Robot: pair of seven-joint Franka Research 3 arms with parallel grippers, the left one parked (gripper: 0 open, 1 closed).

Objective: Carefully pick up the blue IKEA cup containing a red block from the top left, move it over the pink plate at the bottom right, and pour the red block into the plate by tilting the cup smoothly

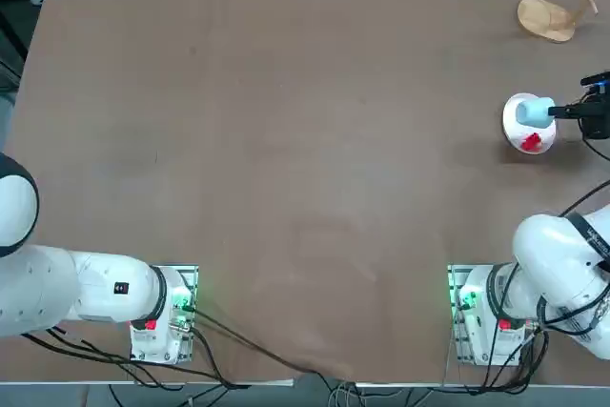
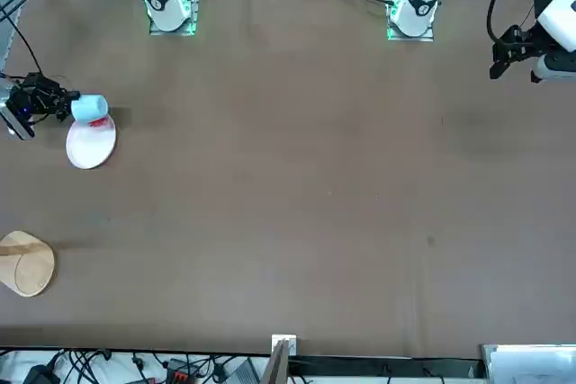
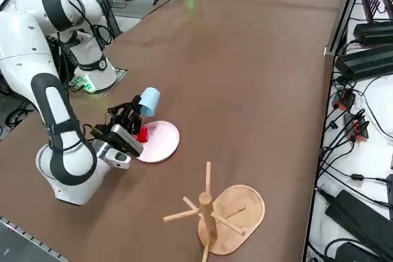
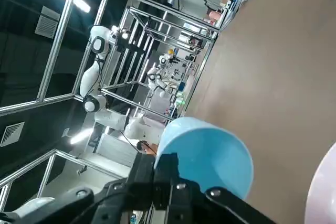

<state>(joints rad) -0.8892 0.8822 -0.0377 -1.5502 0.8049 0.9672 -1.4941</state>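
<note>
Near the table's right edge, the right gripper (image 3: 134, 115) clamps its fingers on the small light-blue plastic cup (image 1: 534, 111), tipped on its side above the pale pink round plate (image 3: 161, 142). The tiny red block (image 1: 530, 143) lies on the plate. A tan wooden peg stand (image 3: 216, 211) sits well apart toward the far corner. Broad bare brown tabletop (image 1: 286, 159) stretches leftward.

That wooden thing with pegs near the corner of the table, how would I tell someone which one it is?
Start at the brown table and find the working right arm, whose right gripper holds the blue cup tilted above the pink plate. Beyond the plate, near the table's corner, stands the wooden peg stand: the only tan thing, an upright post with pegs on a round base.
</note>
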